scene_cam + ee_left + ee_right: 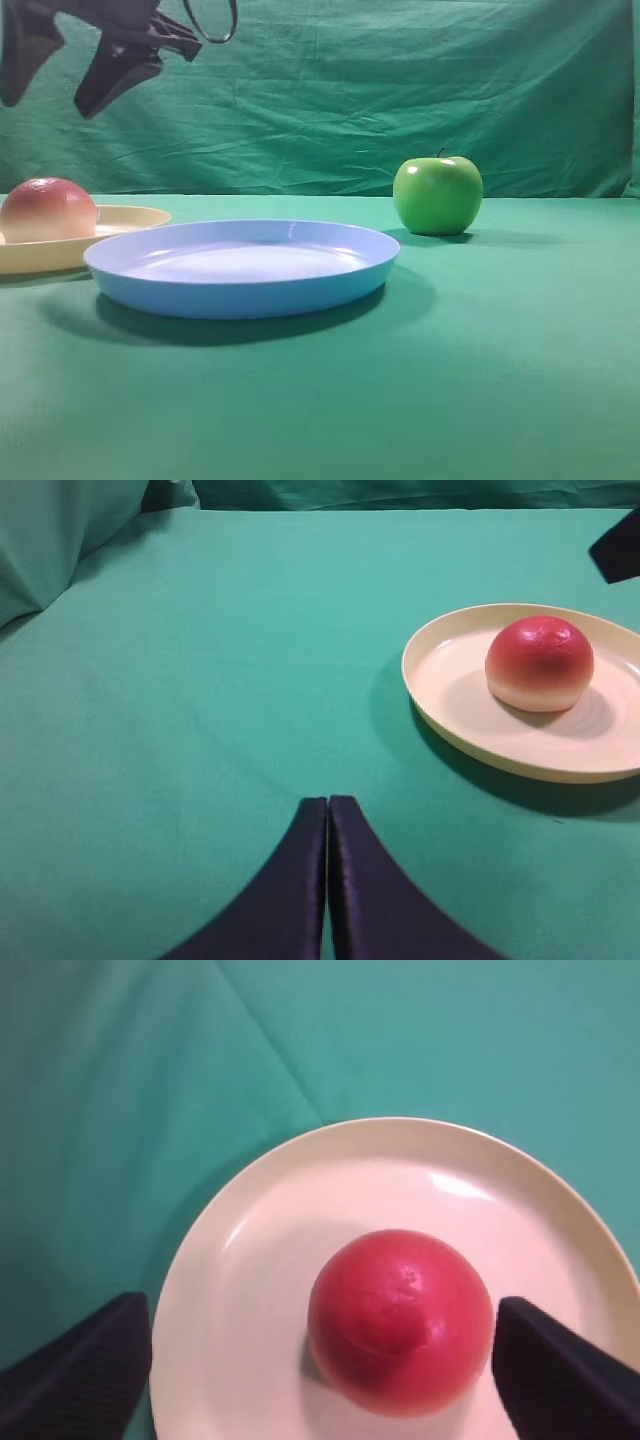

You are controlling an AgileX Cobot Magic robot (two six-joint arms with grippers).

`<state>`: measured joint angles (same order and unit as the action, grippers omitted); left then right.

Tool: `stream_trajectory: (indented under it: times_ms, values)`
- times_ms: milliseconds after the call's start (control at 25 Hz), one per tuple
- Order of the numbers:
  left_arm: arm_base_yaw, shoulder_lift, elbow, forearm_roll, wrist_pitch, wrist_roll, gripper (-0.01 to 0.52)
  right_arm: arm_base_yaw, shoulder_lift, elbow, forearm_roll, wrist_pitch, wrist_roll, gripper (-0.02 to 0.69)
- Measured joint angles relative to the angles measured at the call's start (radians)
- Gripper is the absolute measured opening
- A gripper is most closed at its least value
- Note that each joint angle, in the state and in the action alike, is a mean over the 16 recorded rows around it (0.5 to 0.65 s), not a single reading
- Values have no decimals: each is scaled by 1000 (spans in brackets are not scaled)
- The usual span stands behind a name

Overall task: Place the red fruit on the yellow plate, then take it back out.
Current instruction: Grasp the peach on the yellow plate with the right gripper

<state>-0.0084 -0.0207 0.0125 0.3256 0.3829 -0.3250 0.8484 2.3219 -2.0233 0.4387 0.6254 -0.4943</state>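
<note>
Exterior high: my right gripper (pixel 75 65) is up in the top left corner, above the peach (pixel 47 209), fingers apart and nothing between them. A black cable loop (pixel 210 22) hangs just beside it. Peach sits on the yellow plate (pixel 125 222) at the left edge, red top, pale underside. Blue plate (pixel 240 265) is in front, overlapping the yellow one's near rim in this view. Green apple (pixel 438 194) stands upright, stem up, well to the right on the green cloth (pixel 480 380). Green backdrop (pixel 400 90) behind.
</note>
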Motion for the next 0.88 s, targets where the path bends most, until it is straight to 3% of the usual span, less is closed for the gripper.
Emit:
stream_trajectory:
  times_ms: [560,880]
  values:
    - [0,0,0,0,0,0,0,3,113,-2,23,-156,-47,620]
    - [0,0,0,0,0,0,0,3,139,-3,22,-167,-49,447]
